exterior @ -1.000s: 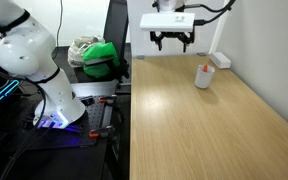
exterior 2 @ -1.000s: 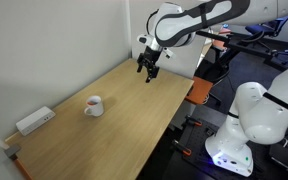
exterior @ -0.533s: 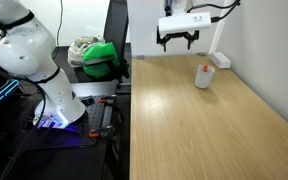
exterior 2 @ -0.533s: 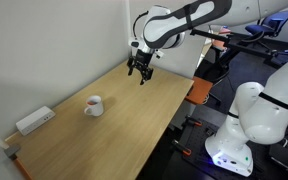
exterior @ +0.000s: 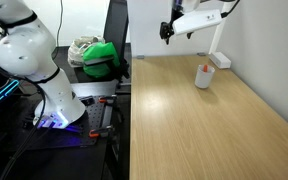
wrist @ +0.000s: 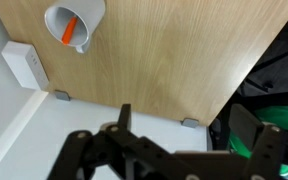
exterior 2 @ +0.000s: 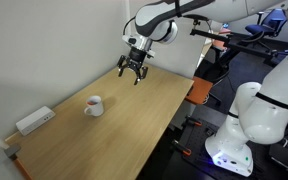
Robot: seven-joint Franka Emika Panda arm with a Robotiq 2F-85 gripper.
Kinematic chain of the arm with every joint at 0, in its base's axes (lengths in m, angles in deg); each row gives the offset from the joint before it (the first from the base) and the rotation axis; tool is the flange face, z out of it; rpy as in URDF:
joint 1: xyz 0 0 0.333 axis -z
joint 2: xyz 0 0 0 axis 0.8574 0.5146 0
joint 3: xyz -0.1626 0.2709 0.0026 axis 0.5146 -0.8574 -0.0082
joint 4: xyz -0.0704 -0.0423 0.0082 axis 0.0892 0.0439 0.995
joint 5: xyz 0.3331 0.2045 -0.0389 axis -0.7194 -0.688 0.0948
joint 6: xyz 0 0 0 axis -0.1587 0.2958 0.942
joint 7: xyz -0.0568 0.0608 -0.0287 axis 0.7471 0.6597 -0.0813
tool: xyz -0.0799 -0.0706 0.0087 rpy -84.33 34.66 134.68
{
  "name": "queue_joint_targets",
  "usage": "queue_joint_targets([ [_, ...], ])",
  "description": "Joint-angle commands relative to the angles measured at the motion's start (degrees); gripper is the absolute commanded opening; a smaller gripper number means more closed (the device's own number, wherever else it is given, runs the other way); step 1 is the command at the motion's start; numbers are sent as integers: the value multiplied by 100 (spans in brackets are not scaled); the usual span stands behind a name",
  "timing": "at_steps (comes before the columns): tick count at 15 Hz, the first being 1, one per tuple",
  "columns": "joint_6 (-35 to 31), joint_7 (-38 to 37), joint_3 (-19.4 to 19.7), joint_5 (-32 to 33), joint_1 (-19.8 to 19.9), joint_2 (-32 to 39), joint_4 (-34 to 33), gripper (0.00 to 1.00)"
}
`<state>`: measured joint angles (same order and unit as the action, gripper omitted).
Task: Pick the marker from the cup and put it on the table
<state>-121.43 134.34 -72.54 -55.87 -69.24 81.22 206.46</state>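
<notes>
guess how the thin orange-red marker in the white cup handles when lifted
The thin orange-red marker looks stiff and probably light. It leans in the small white cup, which a sideways pull might tip. Round, it may roll on the wood-grain table.

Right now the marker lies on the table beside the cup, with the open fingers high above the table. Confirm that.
Wrong on one point: the marker is not lying on the table; it stands inside the cup, as the wrist view shows. The rest holds: the fingers are open, high above the table.
</notes>
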Motion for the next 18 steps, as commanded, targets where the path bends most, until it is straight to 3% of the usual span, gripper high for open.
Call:
queue_joint_targets([
  [1, 992, 907, -175, -521, 340, 447, -622, 100],
  [6, 1911, 1278, -406, -817, 721, 922, -1196, 100],
  [7, 1565, 1126, -504, -650, 755, 645, -830, 100],
  [13, 1593, 1130, -599, -656, 859, 723, -862, 100],
  [18, 747, 1828, -692, -1668, 915, 779, -710, 100],
])
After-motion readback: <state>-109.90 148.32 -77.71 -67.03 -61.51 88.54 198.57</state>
